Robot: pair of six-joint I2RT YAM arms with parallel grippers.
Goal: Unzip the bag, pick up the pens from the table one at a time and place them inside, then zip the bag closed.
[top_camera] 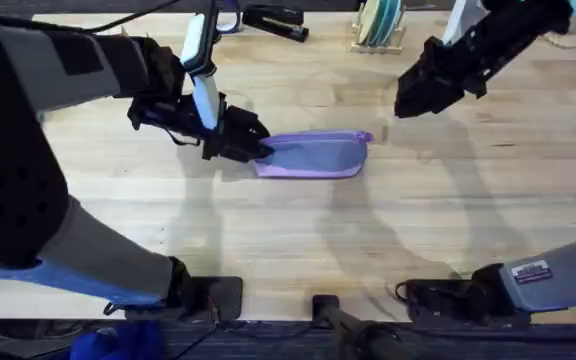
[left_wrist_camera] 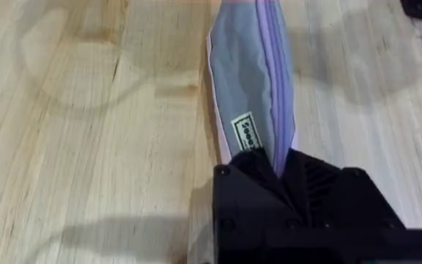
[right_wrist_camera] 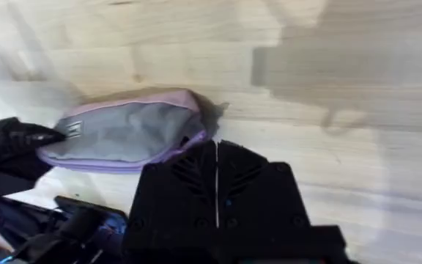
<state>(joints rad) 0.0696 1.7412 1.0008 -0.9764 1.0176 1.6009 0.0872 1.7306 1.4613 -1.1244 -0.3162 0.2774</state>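
The lavender bag (top_camera: pixel 313 155) is held up by its left end, its grey-blue panel in view and a zipper running along its length (left_wrist_camera: pixel 273 81). My left gripper (top_camera: pixel 253 145) is shut on the bag's left end (left_wrist_camera: pixel 280 165). A small zipper pull (top_camera: pixel 366 137) sticks out at the bag's right end. My right gripper (top_camera: pixel 408 100) hovers above the table to the right of the bag, apart from it. Its fingers meet with nothing between them (right_wrist_camera: pixel 217 150). The bag (right_wrist_camera: pixel 123 136) lies to their left. The pens are out of view.
A black stapler-like object (top_camera: pixel 278 22) and a small rack holding discs (top_camera: pixel 378 25) stand at the table's far edge. Bare wood stretches in front of and to the right of the bag.
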